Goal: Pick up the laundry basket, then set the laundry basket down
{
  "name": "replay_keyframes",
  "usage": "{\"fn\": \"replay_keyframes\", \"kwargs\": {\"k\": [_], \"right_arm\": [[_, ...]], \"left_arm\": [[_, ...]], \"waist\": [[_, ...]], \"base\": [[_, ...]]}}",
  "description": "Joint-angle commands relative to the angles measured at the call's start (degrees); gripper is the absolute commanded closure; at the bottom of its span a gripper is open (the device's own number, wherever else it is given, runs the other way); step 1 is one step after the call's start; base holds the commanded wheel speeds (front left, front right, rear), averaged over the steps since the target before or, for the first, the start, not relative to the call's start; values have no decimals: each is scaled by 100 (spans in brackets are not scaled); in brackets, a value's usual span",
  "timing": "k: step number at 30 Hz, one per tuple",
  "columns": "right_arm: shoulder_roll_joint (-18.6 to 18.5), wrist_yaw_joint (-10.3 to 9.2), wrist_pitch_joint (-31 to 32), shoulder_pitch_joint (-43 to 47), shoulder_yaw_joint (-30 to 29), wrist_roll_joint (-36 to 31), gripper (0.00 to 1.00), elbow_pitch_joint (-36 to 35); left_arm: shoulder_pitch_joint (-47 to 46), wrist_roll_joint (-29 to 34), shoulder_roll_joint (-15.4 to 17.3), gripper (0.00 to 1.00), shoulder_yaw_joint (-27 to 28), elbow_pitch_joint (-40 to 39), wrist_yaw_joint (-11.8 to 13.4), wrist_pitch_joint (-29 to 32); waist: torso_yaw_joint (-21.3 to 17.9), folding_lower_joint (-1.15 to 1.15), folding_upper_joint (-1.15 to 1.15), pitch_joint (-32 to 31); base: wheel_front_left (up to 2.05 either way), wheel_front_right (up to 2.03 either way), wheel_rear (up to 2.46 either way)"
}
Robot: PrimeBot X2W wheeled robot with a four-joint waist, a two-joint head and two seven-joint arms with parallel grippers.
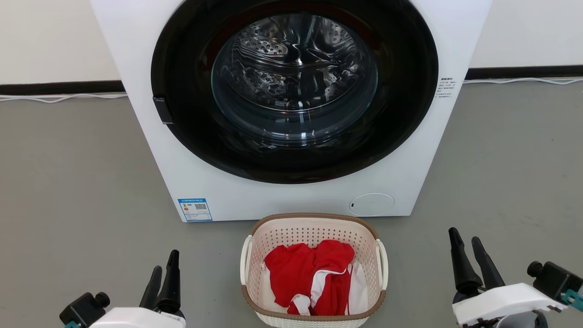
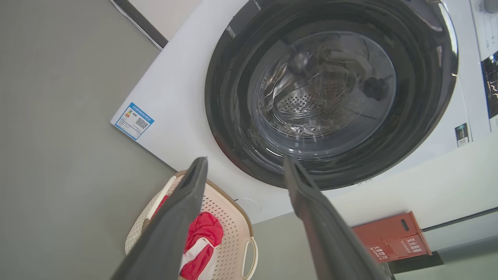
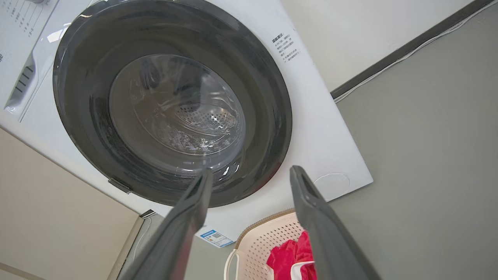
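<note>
the laundry basket (image 1: 314, 233) is sitting on the floor (image 1: 68, 182), lower centre of the head view, before the washer (image 1: 255, 200). the left hand (image 1: 165, 262) and right hand (image 1: 464, 235) are flanking it, fingers apart, holding nothing. recommended: closing each on a white side handle (image 1: 245, 259) and lifting level.

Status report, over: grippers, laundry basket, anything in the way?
Left gripper open, right gripper open, both empty. Laundry basket on floor between them, before washer, red-and-white clothes inside. Nothing seen blocking its handles.

A laundry room: front-loading washer (image 1: 291, 105), laundry basket (image 1: 314, 217) of clothes (image 1: 309, 273), bare grey floor (image 1: 68, 182).
</note>
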Motion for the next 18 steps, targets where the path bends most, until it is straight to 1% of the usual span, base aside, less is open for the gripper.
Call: {"fn": "replay_keyframes", "kwargs": {"k": [1, 18], "right_arm": [[-76, 25, -93, -176, 108, -191, 0, -108], [-159, 31, -395, -166, 291, -1508, 0, 4]], "left_arm": [[-135, 156, 51, 0, 75, -170, 8, -77], [-83, 1366, 69, 0, 67, -212, 3, -379]], "waist": [[2, 0, 0, -2], [3, 0, 0, -19]], "base": [[0, 0, 0], [0, 0, 0]]}}
